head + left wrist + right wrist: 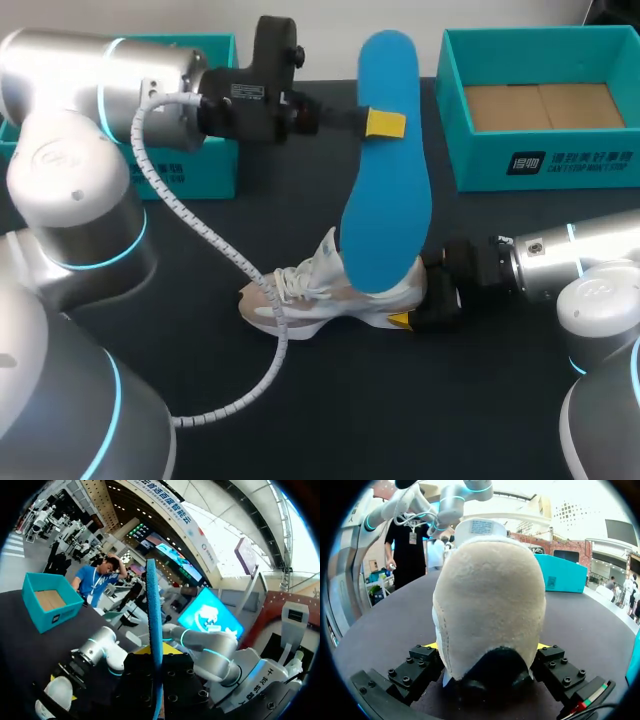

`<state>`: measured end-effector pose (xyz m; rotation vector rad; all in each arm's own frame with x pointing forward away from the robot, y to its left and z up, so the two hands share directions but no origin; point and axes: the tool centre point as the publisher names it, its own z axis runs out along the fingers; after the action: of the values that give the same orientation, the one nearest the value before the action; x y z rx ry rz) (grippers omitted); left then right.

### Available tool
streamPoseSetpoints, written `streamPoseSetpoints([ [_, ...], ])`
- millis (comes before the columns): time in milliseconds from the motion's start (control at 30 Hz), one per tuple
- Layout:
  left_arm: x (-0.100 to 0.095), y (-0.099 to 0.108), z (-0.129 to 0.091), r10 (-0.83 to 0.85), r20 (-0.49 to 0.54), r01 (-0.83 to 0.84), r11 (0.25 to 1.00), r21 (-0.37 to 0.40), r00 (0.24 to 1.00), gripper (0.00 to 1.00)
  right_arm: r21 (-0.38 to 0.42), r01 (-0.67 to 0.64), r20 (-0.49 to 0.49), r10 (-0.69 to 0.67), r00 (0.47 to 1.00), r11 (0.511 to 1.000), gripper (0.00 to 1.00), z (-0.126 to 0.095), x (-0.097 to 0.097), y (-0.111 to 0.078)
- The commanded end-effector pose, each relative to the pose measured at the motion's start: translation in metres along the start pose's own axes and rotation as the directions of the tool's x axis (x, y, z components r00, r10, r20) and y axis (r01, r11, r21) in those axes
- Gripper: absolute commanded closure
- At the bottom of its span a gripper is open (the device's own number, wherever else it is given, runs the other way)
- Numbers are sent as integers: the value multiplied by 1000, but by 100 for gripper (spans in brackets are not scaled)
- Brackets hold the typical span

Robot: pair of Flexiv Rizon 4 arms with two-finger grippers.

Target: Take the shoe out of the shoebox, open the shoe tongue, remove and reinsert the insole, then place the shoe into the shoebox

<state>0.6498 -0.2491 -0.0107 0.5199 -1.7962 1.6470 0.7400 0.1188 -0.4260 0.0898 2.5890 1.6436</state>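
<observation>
The shoe [320, 290] lies on its sole on the dark table [450, 400]. Its long axis runs across in front of me, with the toe toward my left and the heel toward my right. My right gripper [415, 298] is clamped on the heel. In the right wrist view the padded beige heel fills the space between my two finger blocks, with a sliver of yellow tip showing at each side of it.

My left gripper [385, 124] pinches the blue insole [385, 200] near its far end, with one yellow tip lying flat on the blue face. The insole's long axis runs crosswise to the shoe. Its lower end is over the shoe's collar by the heel, and its other end rises up and away from the shoe toward the back of the table. I cannot tell whether the lower end touches the shoe. In the left wrist view it appears edge-on, as a thin blue strip running straight out from between my fingers.

Behind the shoe and to its heel side stands the open teal shoebox [540, 160], well apart from it, with its brown floor showing. A second teal box [200, 170] stands behind the shoe on the toe side. My left arm's white coiled cable [200, 225] drapes down across the toe.
</observation>
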Motion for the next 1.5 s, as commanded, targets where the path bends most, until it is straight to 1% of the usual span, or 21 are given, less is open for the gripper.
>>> streamPoseSetpoints([
  [33,14,7,-6,-25,-2,25,1000,11,1000,100,2,0,2,0,1000,1000,100,4,2,-4],
  [67,18,9,-6,-42,-9,42,999,-3,999,100,2,0,2,0,1000,1000,100,4,2,-4],
  [233,38,15,-5,-111,-44,111,994,-3,993,100,2,0,2,0,1000,1000,100,4,2,-4],
  [367,51,19,-2,-151,-44,150,988,-29,988,100,2,0,2,0,1000,1000,100,4,2,-4],
  [467,58,23,-1,-177,-44,176,984,-29,983,100,2,0,2,0,1000,1000,100,4,2,-4],
  [600,63,24,-1,-195,-43,194,981,-22,980,100,2,0,2,0,1000,1000,100,4,2,-4],
  [700,65,26,0,-203,-62,201,979,-35,977,100,2,0,2,0,1000,1000,100,4,2,-4],
  [1167,63,27,2,-192,-53,190,981,-32,980,100,2,0,2,0,1000,1000,100,4,2,-4],
  [1200,63,27,2,-192,-53,190,981,-32,980,100,2,0,2,0,1000,1000,93,4,2,-4],
  [1233,63,27,2,-192,-53,190,981,-32,980,100,2,0,2,0,1000,1000,84,4,2,-4],
  [1267,63,27,2,-192,-53,190,981,-32,980,100,2,0,2,0,1000,1000,62,4,2,-4],
  [1300,63,27,2,-192,-53,190,981,-32,980,100,2,0,2,0,1000,1000,0,4,2,-4],
  [1500,63,27,2,-192,-53,190,981,-32,980,100,2,0,2,0,1000,1000,0,4,2,-4],
])
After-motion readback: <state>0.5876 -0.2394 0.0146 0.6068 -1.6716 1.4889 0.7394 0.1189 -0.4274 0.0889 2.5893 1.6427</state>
